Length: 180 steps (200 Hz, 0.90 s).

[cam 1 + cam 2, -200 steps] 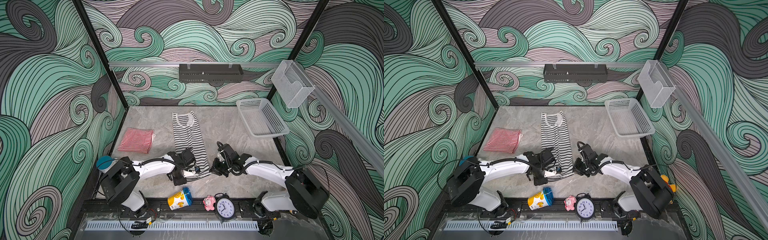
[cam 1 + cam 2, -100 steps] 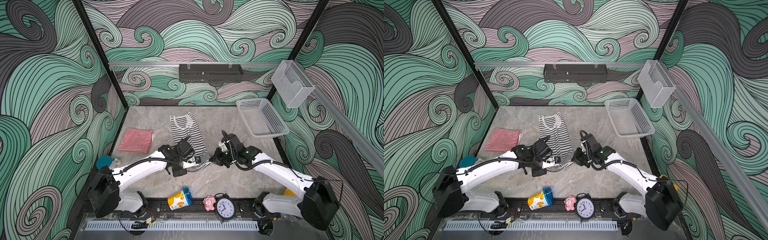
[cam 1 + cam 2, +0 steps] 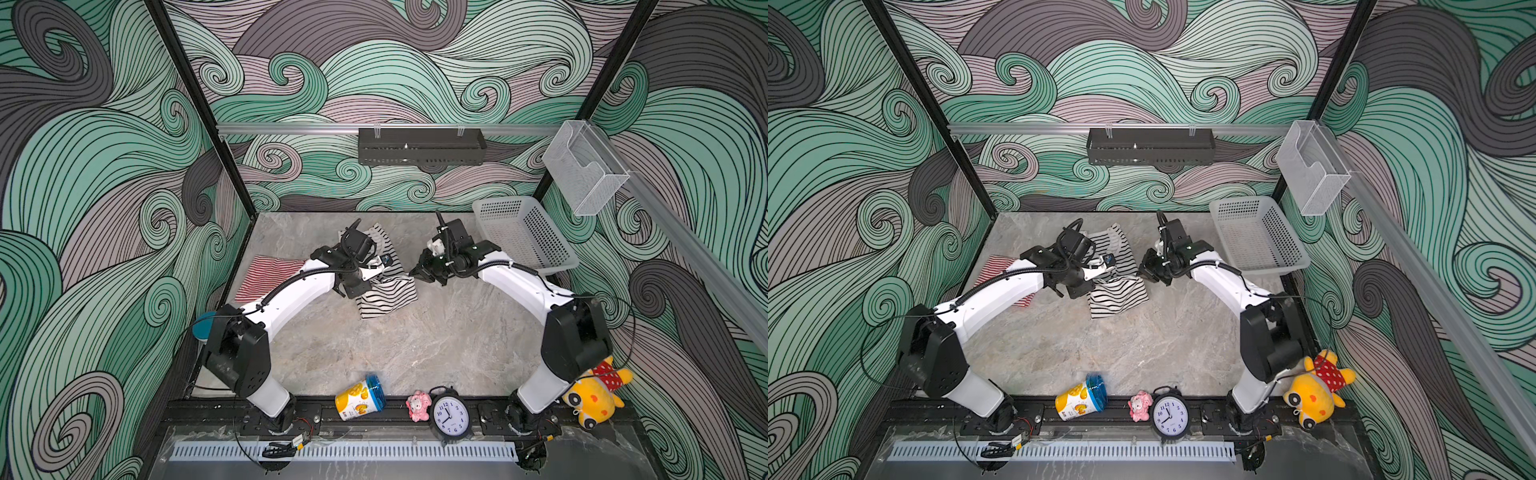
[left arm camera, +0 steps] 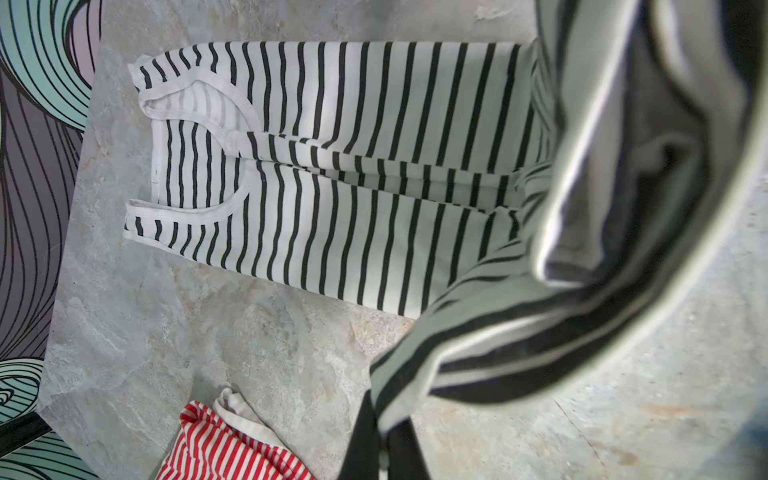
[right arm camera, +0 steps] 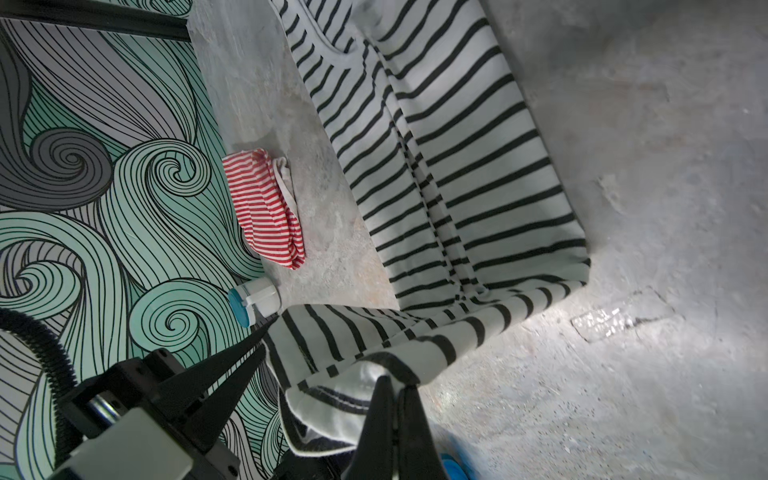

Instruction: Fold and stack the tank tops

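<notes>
The black-and-white tank top (image 3: pixel 388 295) (image 3: pixel 1119 297) lies mid-table, its lower part lifted and doubled back over the rest. My left gripper (image 3: pixel 358 291) (image 4: pixel 384 449) is shut on one hem corner, and my right gripper (image 3: pixel 413 272) (image 5: pixel 395 399) is shut on the other. In the left wrist view the top's (image 4: pixel 332 166) straps lie flat on the table. In the right wrist view its body (image 5: pixel 457 166) lies flat and my left gripper (image 5: pixel 259 345) shows beside the hem. The red-and-white tank top (image 3: pixel 270 276) (image 5: pixel 266 208) lies folded at the left, partly under my left arm.
A white basket (image 3: pixel 523 241) stands at the back right. A can (image 3: pixel 359 397), a pink toy (image 3: pixel 417 405) and a clock (image 3: pixel 451 415) sit along the front rail. A yellow plush (image 3: pixel 594 395) lies at the front right, a blue-lidded mug (image 3: pixel 203 328) by the left wall.
Both arms have moved from the table's front toward the back, carrying the black-and-white top's hem up and over its body. The top now looks shorter and doubled.
</notes>
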{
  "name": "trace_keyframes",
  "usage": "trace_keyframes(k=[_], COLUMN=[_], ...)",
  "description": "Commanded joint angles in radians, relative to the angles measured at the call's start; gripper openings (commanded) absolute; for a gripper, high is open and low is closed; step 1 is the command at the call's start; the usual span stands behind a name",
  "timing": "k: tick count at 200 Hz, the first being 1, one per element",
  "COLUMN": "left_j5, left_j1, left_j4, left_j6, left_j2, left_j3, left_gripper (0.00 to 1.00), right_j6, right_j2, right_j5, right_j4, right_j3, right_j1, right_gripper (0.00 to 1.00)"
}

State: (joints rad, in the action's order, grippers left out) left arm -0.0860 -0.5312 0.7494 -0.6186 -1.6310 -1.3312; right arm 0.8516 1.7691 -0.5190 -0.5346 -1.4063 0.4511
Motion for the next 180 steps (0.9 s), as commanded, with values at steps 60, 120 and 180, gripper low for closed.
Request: trace_keyframes(k=[60, 120, 180], left_j5=[-0.083, -0.171, -0.187], left_j1=[0.092, 0.122, 0.132], left_j4=[-0.064, -0.107, -0.089], left_j6=[0.018, 0.04, 0.051], left_j2=[-0.196, -0.337, -0.416], left_j3=[-0.101, -0.18, -0.229], left_gripper=[0.0, 0.0, 0.02], right_j6=[-0.054, -0.043, -0.024], right_j2=[0.355, 0.493, 0.581], right_j5=[-0.093, -0.118, -0.141], right_j4=[-0.04, -0.045, -0.042], right_j3=[-0.275, -0.416, -0.494], right_j1=[-0.073, -0.098, -0.111], right_gripper=[0.0, 0.0, 0.0])
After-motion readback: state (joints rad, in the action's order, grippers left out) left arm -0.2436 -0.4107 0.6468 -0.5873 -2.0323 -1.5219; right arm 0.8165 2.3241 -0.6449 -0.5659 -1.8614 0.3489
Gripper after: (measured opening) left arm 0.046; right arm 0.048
